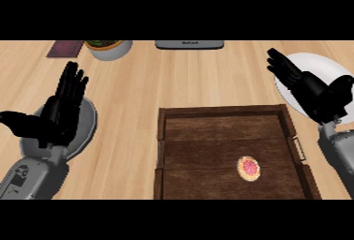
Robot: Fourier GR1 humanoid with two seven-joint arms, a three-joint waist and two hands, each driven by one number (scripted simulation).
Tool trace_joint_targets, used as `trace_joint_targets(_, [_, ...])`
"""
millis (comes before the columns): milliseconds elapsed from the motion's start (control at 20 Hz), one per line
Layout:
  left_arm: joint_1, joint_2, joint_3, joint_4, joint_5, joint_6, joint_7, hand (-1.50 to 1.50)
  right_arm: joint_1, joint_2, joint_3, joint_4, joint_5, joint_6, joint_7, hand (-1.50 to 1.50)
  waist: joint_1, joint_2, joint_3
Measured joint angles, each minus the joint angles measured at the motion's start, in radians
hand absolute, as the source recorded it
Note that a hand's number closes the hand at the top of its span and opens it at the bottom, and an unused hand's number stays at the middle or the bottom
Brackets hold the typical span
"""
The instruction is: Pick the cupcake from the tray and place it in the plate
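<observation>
Below and to the left of right hand (319, 93): cupcake (249, 168).

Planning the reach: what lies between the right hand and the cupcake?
In the head view, only the tray's right wall and bare floor lie between the right hand and the cupcake.

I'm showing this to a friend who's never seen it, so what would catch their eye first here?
Probably the dark wooden tray in the lower middle of the counter, with a small pink-topped cupcake sitting alone near its lower right. Next, the two black hands: the left hand held open over a grey plate at the left, and the right hand open over a white plate at the upper right.
</observation>
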Motion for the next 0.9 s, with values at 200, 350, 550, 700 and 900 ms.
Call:
trace_joint_targets(200, [0.036, 0.023, -0.019, 0.036, -0.036, 0.012, 0.037, 0.00, 0.009, 0.042, 0.014, -0.061, -0.123, 0.128, -0.011, 1.50, -0.012, 0.011, -0.018])
trace_joint_targets(350, [0.082, 0.033, -0.052, 0.080, -0.060, 0.019, 0.075, 0.00, -0.017, 0.038, 0.052, -0.133, -0.146, 0.224, -0.029, 1.50, -0.016, 0.003, -0.027])
trace_joint_targets(550, [0.132, 0.031, -0.081, 0.118, -0.068, 0.022, 0.111, 0.00, -0.070, -0.091, 0.074, -0.248, 0.127, 0.216, -0.159, 1.50, -0.038, -0.005, -0.030])
trace_joint_targets(700, [0.153, 0.027, -0.094, 0.116, -0.078, 0.036, 0.128, 0.00, 0.090, -0.038, 0.067, -0.221, 0.142, 0.159, -0.300, -1.50, -0.046, 0.010, -0.026])
trace_joint_targets(900, [0.165, 0.019, -0.115, 0.099, -0.090, 0.045, 0.146, 0.00, 0.231, 0.045, 0.068, -0.146, 0.006, 0.247, -0.464, -1.50, -0.035, 0.021, -0.024])
